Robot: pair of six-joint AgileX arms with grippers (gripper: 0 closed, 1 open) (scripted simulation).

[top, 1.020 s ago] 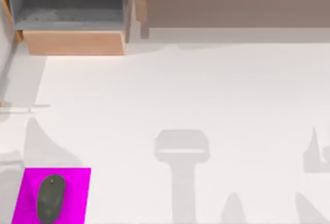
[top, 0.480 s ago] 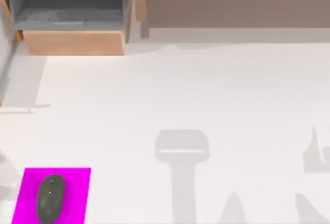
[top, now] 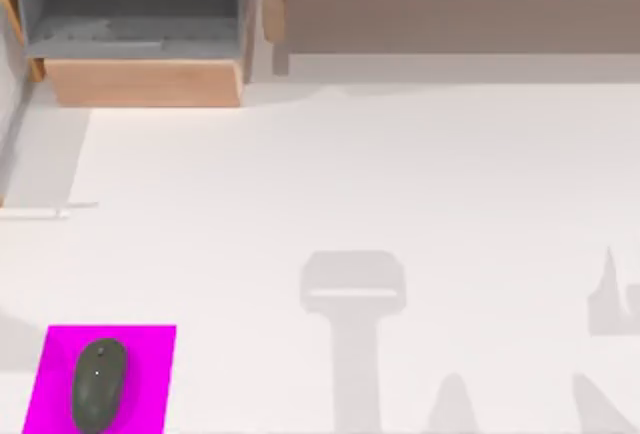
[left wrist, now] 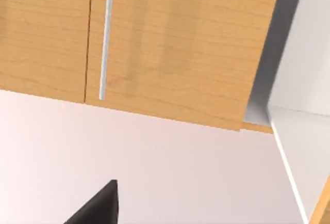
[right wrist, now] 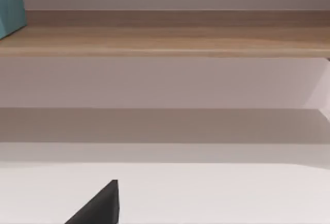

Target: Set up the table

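The plain matte white table (top: 400,174) spans the top view, the light-wood and grey shelf unit (top: 150,44) along its far edge, a bright magenta rectangular mat (top: 150,374) at its near left corner carrying 1 dark grey oval mouse (top: 98,384).
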